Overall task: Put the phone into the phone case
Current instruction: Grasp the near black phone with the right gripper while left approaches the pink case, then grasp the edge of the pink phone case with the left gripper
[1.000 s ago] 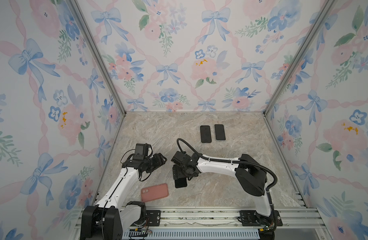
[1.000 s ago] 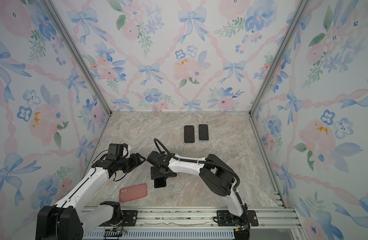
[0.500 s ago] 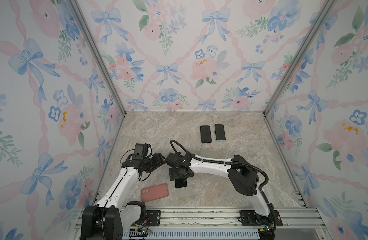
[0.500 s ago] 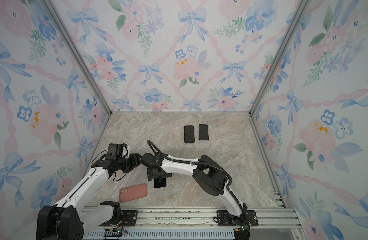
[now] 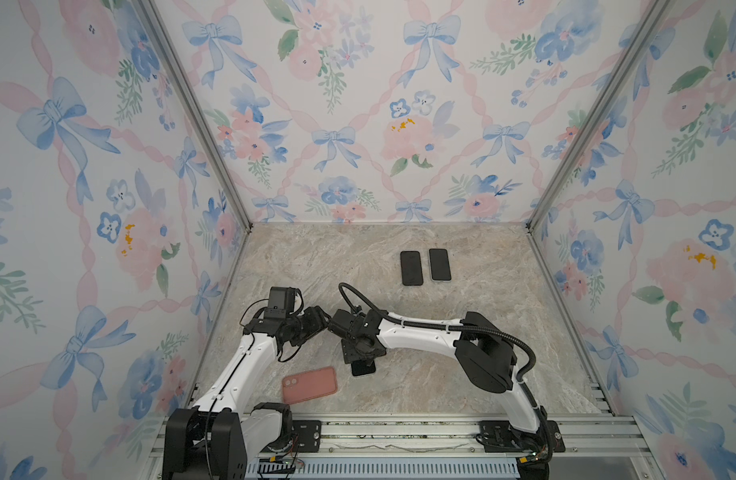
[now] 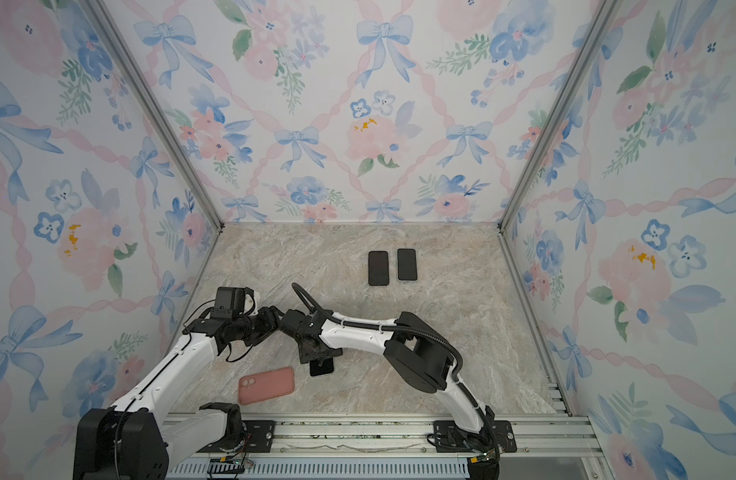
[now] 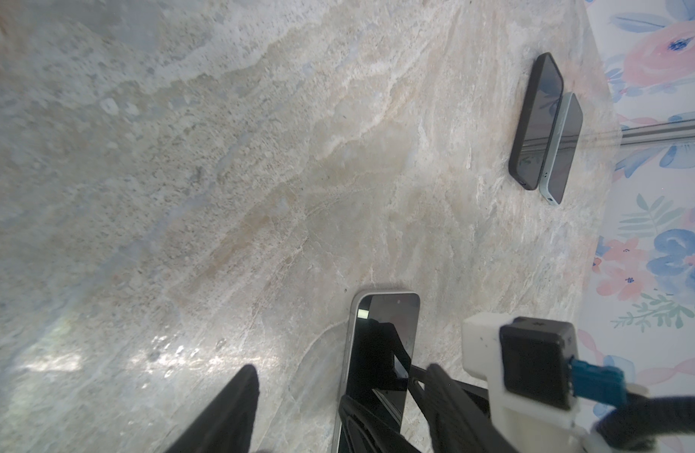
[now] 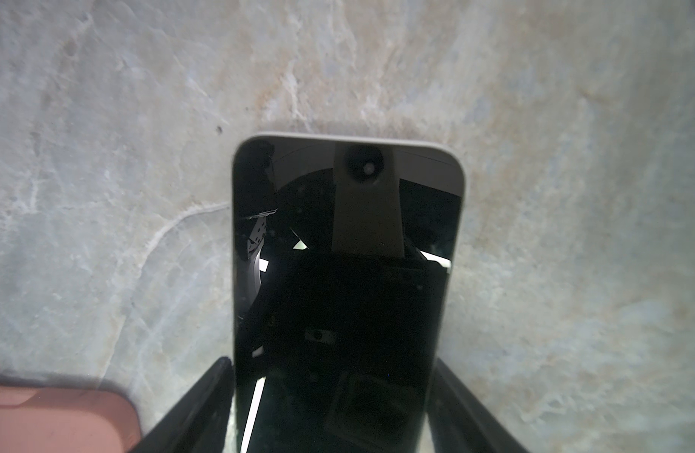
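Black fingers (image 8: 204, 396) of your right gripper (image 8: 330, 361) have drawn in from wide over the last second, and the gripper has barely moved along the bench (image 5: 462, 357). They now lie along both long edges of the phone (image 8: 346, 274). You cannot tell whether they already pinch it. The phone lies flat, screen up, by the near edge, left of the middle, and has not shifted. So the pick-up looks to be only starting. The case (image 5: 310, 384) has stayed just beside the phone, toward the near left corner, not touching it. Your left gripper (image 7: 340, 370) hangs released and empty, near the right gripper

In both top views the right gripper covers most of the phone, and only its near end shows. The case seems to lie back down with its lens holes showing, so its opening faces up. The right wrist view catches only one corner of it. Two other phones (image 5: 411, 268) rest near the far edge
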`<state>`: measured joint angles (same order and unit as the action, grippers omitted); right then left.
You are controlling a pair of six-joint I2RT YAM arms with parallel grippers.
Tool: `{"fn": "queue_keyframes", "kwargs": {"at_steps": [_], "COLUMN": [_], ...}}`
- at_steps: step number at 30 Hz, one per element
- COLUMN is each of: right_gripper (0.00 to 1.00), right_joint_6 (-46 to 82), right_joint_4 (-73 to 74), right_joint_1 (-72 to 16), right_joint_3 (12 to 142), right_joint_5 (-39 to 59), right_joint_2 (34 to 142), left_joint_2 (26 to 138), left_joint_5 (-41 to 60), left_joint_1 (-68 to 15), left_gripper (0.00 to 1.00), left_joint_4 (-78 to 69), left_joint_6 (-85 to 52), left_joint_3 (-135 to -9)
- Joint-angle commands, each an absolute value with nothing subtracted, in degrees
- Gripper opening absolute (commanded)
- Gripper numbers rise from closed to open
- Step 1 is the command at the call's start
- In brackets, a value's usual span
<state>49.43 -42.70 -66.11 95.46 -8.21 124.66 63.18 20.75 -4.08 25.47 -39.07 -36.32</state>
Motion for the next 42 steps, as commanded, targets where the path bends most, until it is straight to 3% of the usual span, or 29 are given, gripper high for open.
{"fn": "queue_keyframes", "kwargs": {"at_steps": [1, 11, 23, 29, 42], "right_gripper": [0.74, 0.73, 0.73, 0.80, 0.81], "right_joint_6": [46.7, 43.2, 42.8, 39.2, 36.1], "right_joint_4": [-44.9, -43.3, -36.1, -33.9, -28.4], "right_joint_1": [-66.8, -65.0, -62.8, -62.5, -59.3], "right_joint_3": [94.6, 88.0, 75.0, 75.9, 75.4], "right_joint_5": [-7.6, -8.0, -6.6, -5.3, -0.2], "right_joint_2": [126.3, 121.5, 110.9, 109.2, 108.1], "left_joint_2": [63.5, 62.1, 63.7, 58.0, 50.0], "left_joint_5": [20.3, 18.0, 9.8, 5.5, 5.7], "left_joint_1": [-3.8, -5.0, -12.8, -13.0, -14.2], "left_gripper": [0.68, 0.69, 0.68, 0.66, 0.59], "left_joint_4": [26.7, 27.9, 32.3, 38.4, 46.3], "left_joint_6": [-39.3, -43.4, -50.0, -54.7, -65.7], "left_joint_3": [-35.9, -32.9, -31.4, -30.9, -27.0]}}
